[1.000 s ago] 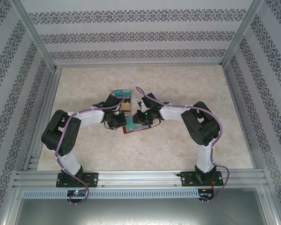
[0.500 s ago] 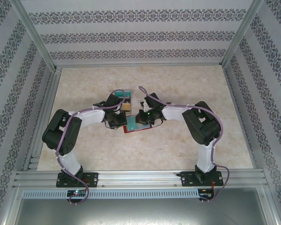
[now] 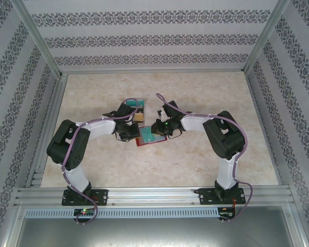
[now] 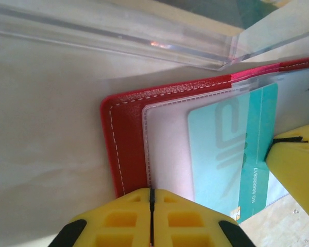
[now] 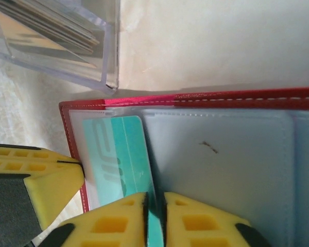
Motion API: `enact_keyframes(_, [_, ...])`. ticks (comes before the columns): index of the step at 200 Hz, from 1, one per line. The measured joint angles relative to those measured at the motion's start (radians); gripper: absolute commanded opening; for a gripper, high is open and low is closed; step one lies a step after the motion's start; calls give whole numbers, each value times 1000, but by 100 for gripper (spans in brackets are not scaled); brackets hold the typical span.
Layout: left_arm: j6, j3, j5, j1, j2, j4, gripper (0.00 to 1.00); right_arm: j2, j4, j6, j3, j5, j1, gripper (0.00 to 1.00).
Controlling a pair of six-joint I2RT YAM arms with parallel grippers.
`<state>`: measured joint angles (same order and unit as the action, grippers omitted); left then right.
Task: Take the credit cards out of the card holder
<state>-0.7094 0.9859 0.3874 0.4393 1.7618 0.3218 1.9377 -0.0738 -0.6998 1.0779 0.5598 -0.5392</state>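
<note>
The red card holder [image 3: 144, 141] lies open on the table between both arms, its grey-blue inner face [image 5: 232, 170] up. A teal credit card [image 5: 118, 154] sticks partway out of the clear sleeve [image 4: 167, 144] on the holder's left half. My right gripper [image 5: 154, 216] is slightly open around the card's long edge. My left gripper [image 4: 152, 206] is shut, its tips pressing down on the holder's stitched red border [image 4: 124, 149]. In the top view the left gripper [image 3: 131, 134] and the right gripper [image 3: 155, 129] stand apart over the holder.
A clear acrylic box [image 3: 138, 108] holding several cards [image 5: 56, 25] stands just behind the holder, its corner [image 4: 224, 56] close to the red edge. Bare marble-pattern tabletop [image 3: 206, 159] spreads around, bounded by the aluminium frame and patterned walls.
The right arm has drawn back slightly to the right, with the teal card's edge loosely between its jaws. The left arm and the holder have stayed in place.
</note>
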Motion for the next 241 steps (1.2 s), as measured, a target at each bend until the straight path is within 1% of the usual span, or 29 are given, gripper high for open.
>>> enact_keyframes(16, [3,10,-4,0,-2,21,13,0,4,0,0,8,0,25])
enact_keyframes(30, [3,23,-3,0,-5,36,10,0,4,0,0,11,0,26])
enact_keyframes(93, [2,66,8,34,-16,35,8,0,5,0,1,12,-9,27])
enact_keyframes(152, [-2,63,24,39,52,21,6,4,8,-1,6,15,-22,27])
enact_keyframes(163, [-2,63,26,39,53,19,4,6,11,-1,6,19,-22,27])
enact_keyframes(171, [-2,63,27,39,55,17,4,8,14,-2,6,26,-22,26])
enact_keyframes(177, [-2,63,29,39,56,15,4,10,18,-1,7,29,-22,22])
enact_keyframes(191, [-2,63,31,39,57,12,4,18,23,-5,7,34,-22,18])
enact_keyframes(200, [-2,63,31,39,57,12,4,19,25,-10,7,35,-22,10])
enact_keyframes(208, [-2,63,30,39,57,12,4,19,27,-13,7,36,-22,6])
enact_keyframes(227, [-2,63,29,39,57,12,4,16,37,-13,6,50,-17,1])
enact_keyframes(241, [-2,63,28,39,57,13,3,13,43,-9,3,60,-12,1])
